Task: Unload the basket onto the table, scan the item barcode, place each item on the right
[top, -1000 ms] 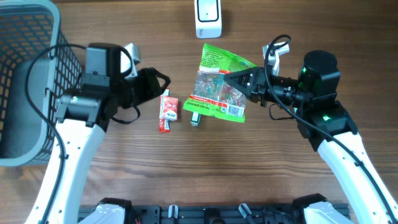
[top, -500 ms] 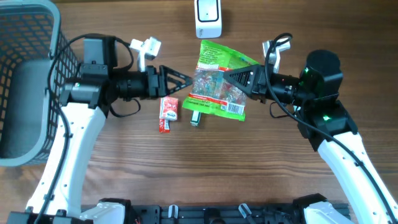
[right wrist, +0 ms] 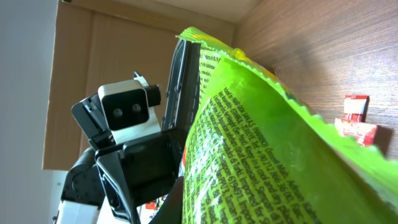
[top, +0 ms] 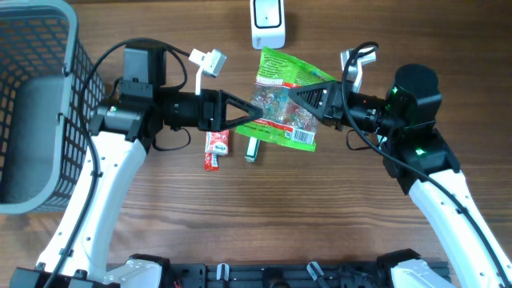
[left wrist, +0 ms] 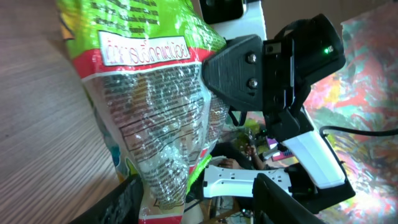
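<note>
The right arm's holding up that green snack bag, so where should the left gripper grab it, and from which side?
Pinch the free left edge of the snack bag, coming from the left, opposite the right gripper clamped on its right side. The bag is flat and thin, so the open left gripper can straddle that edge. Keep off the barcode at its lower right corner.

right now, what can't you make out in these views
Left tool: overhead, its tips overlap the snack bag, so contact is unclear; the left wrist view crops it at the bottom edge.
Right tool: right wrist view, the bag covers about half the frame, hiding its grip.
Barcode: overhead, too small to read.
Scanner: cut by overhead's top edge.
Small item: overhead, partly under the bag.
</note>
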Robot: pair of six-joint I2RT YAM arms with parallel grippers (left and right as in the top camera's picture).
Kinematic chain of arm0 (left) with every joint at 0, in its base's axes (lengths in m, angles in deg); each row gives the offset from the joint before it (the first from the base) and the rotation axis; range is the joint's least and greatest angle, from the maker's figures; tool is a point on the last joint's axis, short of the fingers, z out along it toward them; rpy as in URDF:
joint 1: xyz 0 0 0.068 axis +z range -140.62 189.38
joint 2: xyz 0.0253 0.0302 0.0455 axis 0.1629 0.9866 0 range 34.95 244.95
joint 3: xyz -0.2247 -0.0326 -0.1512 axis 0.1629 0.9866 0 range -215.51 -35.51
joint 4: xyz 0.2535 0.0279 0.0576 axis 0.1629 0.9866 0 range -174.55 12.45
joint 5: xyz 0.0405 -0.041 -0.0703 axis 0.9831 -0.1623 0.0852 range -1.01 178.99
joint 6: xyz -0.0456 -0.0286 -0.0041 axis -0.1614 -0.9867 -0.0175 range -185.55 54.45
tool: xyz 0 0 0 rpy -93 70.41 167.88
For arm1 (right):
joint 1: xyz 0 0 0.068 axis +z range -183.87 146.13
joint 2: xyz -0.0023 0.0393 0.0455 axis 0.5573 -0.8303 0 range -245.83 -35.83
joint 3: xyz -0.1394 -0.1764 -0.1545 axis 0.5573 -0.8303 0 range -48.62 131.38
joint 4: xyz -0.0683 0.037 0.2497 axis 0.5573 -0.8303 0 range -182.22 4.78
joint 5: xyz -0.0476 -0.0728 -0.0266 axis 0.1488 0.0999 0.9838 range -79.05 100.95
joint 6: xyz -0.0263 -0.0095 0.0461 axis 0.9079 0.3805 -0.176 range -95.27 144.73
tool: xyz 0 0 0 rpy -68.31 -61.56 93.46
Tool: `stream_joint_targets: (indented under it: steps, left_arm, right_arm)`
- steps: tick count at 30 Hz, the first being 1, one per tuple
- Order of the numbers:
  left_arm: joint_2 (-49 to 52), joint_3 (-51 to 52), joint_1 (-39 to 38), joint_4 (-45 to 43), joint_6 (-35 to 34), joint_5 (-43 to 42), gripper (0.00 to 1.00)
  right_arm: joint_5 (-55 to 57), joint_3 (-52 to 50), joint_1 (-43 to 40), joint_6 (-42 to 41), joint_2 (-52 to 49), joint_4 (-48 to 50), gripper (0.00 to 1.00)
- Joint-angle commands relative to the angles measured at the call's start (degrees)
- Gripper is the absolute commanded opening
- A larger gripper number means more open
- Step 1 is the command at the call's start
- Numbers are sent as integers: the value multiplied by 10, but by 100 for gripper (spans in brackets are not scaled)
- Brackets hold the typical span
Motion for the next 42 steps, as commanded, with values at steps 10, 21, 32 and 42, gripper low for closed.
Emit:
stream_joint_targets:
  steps: [10, 21, 32, 42]
  left_arm:
    - [3, -4, -40, -1, 14, 117, 62]
    - [4, -4, -22, -2, 13, 137, 66]
    - [4, -4, -67, -14, 14, 63, 41]
    - [4, -4, -69, -12, 13, 64, 4]
  right_arm:
    - [-4, 3, 11, -15, 2, 32, 4]
    - [-4, 3, 12, -32, 2, 34, 4]
    - [-3, 3, 12, -30, 2, 33, 4]
    - [-3, 3, 12, 49, 2, 2, 4]
